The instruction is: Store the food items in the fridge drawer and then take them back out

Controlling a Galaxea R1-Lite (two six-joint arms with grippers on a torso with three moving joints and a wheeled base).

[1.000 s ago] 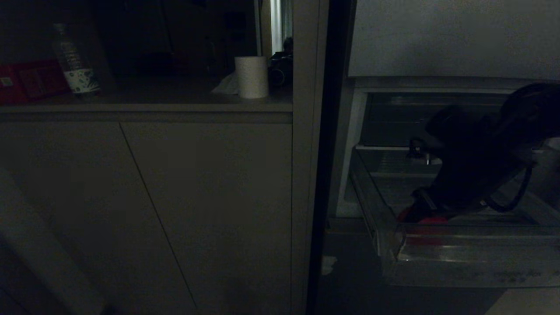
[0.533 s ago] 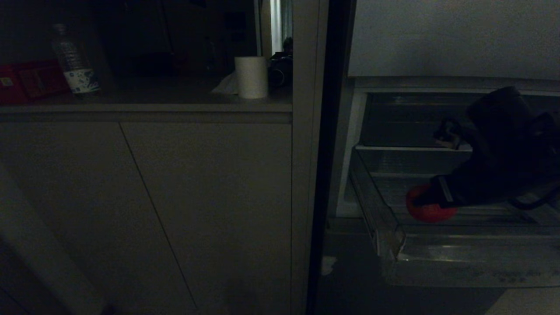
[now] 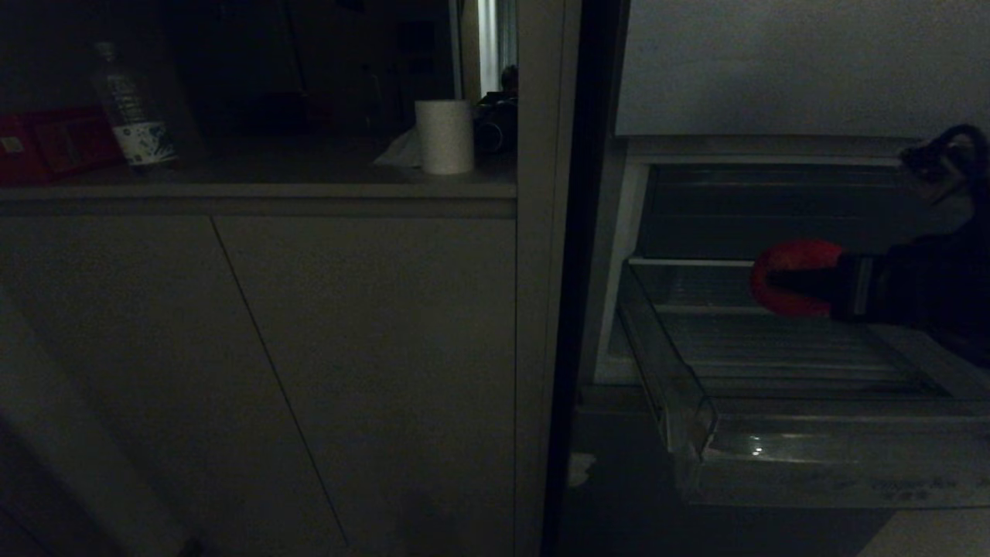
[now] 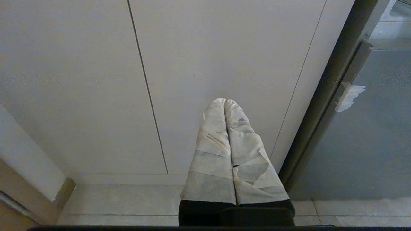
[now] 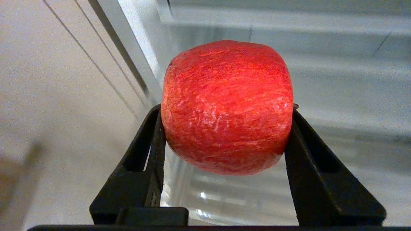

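A round red apple point(image 5: 227, 106), one of the food items, is clamped between the black fingers of my right gripper point(image 5: 224, 128). In the head view the apple point(image 3: 793, 277) hangs in the air above the fridge drawer point(image 3: 781, 449), with my right gripper point(image 3: 804, 280) reaching in level from the right. The clear ribbed drawer stands pulled out and nothing lies in the part I see. My left gripper point(image 4: 224, 102) is parked low before the white cabinet doors, its taped fingers pressed together on nothing.
A dark fridge compartment point(image 3: 742, 213) sits above the drawer. The cabinet counter to the left carries a paper roll point(image 3: 445, 135), a clear bottle point(image 3: 131, 108) and a red package point(image 3: 54, 143). A dark fridge door edge point(image 3: 576, 271) separates cabinet and fridge.
My right gripper has lifted the apple from the drawer's front floor up above the drawer, and has swung from pointing down to pointing level. The left arm has not moved.
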